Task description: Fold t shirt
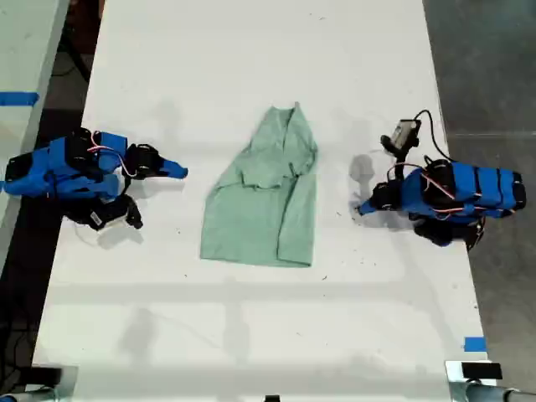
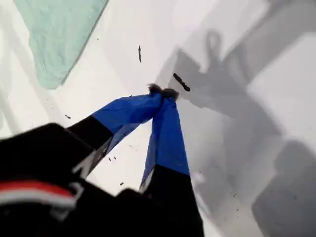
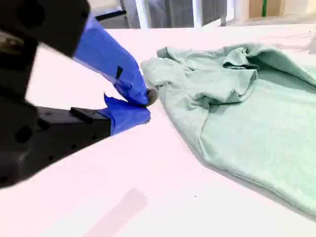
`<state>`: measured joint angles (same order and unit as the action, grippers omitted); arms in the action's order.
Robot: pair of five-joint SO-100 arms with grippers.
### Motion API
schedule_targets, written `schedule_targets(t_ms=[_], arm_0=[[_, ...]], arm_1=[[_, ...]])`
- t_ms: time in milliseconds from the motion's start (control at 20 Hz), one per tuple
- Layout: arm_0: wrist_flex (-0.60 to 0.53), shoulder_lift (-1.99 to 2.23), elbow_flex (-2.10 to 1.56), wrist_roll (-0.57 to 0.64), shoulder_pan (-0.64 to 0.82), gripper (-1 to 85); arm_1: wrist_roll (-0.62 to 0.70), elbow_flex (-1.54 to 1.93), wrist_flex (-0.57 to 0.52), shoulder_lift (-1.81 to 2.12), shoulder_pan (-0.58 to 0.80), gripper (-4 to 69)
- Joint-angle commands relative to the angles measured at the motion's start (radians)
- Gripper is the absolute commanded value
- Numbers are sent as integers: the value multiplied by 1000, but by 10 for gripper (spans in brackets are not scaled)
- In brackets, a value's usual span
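1. Blue fingertips (image 2: 163,94) of my first gripper (image 1: 362,208) are pressed together and hold nothing.
2. My second gripper (image 3: 143,106) is almost closed too, empty, just beside the t shirt (image 1: 266,193).
3. I think the shirt is soft, light and floppy. A thin edge or corner looks best to pinch.
4. It lies crumpled mid-table (image 1: 251,50), between both arms, which sit low at the exterior view's left and right.

Desk (image 1: 251,318): you see a white surface filling most of the exterior view.
Blue tape (image 1: 474,344): a small piece sits on the desk near the exterior view's lower right.
Floor (image 1: 486,67): grey, along the exterior view's right.
Second blue tape (image 1: 18,99): a strip at the exterior view's left edge.
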<state>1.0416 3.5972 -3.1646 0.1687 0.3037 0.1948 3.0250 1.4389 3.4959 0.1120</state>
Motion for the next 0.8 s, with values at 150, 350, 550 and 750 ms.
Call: schedule_targets(t_ms=[150, 350, 550, 750], arm_0=[[32, 9, 29, -63, -48, 0], [51, 9, 71, -51, -23, 0], [84, -383, 356, -61, -38, 0], [21, -945, 611, -161, -218, 0]], arm_1=[[2, 17, 5, 9, -18, -12], [2, 17, 5, 9, -18, -12], [2, 17, 5, 9, -17, -12], [2, 17, 5, 9, -18, -12]])
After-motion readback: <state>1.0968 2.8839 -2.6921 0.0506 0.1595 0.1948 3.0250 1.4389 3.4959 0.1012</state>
